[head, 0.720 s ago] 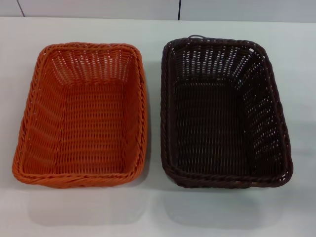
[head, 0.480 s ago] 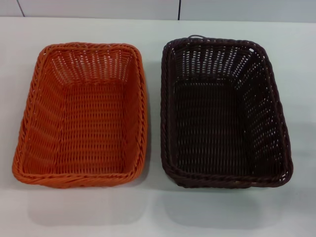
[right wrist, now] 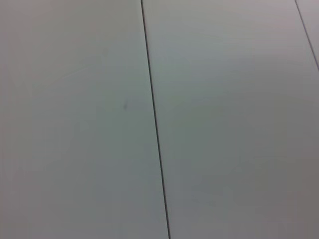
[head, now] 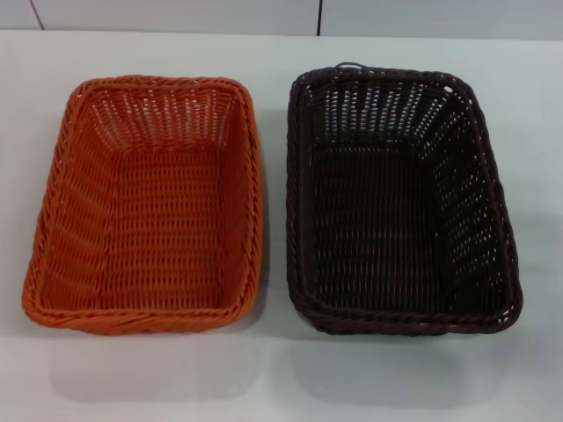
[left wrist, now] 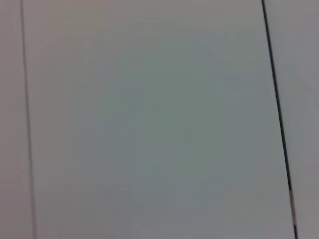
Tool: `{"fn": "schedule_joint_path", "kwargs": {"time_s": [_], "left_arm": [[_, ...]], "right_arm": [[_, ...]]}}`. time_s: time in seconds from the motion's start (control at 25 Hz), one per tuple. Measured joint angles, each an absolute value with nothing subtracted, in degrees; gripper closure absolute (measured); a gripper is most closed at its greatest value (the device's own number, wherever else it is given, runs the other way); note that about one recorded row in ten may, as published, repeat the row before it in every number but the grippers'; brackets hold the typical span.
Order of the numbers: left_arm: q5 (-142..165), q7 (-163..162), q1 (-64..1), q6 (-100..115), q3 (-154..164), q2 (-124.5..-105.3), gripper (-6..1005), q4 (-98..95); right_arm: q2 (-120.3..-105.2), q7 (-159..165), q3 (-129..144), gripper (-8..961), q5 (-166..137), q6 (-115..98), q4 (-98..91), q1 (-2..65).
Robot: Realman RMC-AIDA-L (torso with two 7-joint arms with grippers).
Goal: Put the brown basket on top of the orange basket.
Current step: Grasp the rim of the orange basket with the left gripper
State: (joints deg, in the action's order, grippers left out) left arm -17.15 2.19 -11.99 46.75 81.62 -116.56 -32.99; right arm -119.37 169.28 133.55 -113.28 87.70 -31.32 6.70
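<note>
The orange basket [head: 149, 207] stands on the white table at the left in the head view, upright and empty. The brown basket [head: 400, 202] stands beside it at the right, upright and empty, with a narrow strip of table between the two. Their long sides run side by side and they do not touch. Neither gripper shows in the head view. Both wrist views show only a pale flat panelled surface with thin dark seams.
The white table [head: 273, 369] runs past the baskets on all sides, with a bare strip in front. A pale wall with dark vertical seams [head: 318, 16] stands behind the table's far edge.
</note>
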Motion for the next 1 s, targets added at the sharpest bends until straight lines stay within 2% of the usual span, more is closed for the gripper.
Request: {"fn": "schedule_joint_path", "kwargs": {"time_s": [0.16, 0.2, 0.28, 0.32, 0.36, 0.48, 0.56, 0.64, 0.68, 0.72, 0.8, 0.84, 1.0], "left_arm": [[-13.7, 2.1, -9.1, 29.8, 81.0, -115.31, 162, -48.2], [-11.6, -0.7, -7.3, 12.7, 81.4, -113.02, 162, -61.7], [-11.4, -2.4, -6.5, 3.6, 82.0, -111.68, 163, -68.7], [-11.4, -2.4, -6.5, 3.6, 82.0, -111.68, 163, -68.7], [-13.8, -3.1, -5.3, -10.6, 82.8, -110.21, 163, -79.0], [-16.3, -0.9, -4.8, -17.5, 82.7, -109.88, 164, -84.1], [-23.2, 6.8, -4.9, -29.2, 80.0, -110.28, 165, -91.8], [-29.9, 13.9, -6.0, -38.9, 74.8, -112.2, 165, -96.0], [-29.9, 13.9, -6.0, -38.9, 74.8, -112.2, 166, -96.0], [-35.3, 21.9, -7.9, -49.1, 67.4, -115.61, 166, -98.7], [-37.3, 26.2, -9.2, -54.8, 63.3, -117.68, 167, -100.3], [-38.3, 27.5, -9.5, -58.1, 62.1, -118.24, 167, -101.1], [-39.6, 27.0, -9.3, -64.1, 63.0, -118.19, 168, -101.8]], "right_arm": [[-119.35, 169.3, 134.0, 165, -113.3, 87.3, -31.8, 6.8], [-119.35, 169.3, 134.1, 164, -113.3, 87.2, -31.8, 6.8], [-119.35, 169.3, 134.1, 164, -113.3, 87.1, -31.9, 6.7], [-119.35, 169.3, 134.1, 164, -113.3, 87.0, -31.9, 6.7], [-119.35, 169.3, 134.1, 164, -113.3, 87.0, -31.9, 6.7], [-119.36, 169.3, 134.1, 164, -113.3, 86.2, -32.0, 6.8], [-119.33, 169.3, 134.1, 164, -113.3, 85.5, -32.0, 7.0], [-119.32, 169.3, 134.1, 164, -113.3, 85.5, -32.0, 7.1], [-119.33, 169.3, 134.1, 164, -113.3, 85.3, -32.0, 7.2], [-119.32, 169.3, 134.1, 164, -113.3, 85.2, -32.0, 7.3], [-119.33, 169.3, 134.1, 164, -113.2, 85.0, -32.0, 7.3], [-119.33, 169.3, 134.1, 164, -113.3, 85.0, -32.1, 7.3], [-119.35, 169.4, 134.1, 164, -113.2, 84.9, -32.2, 7.2]]}}
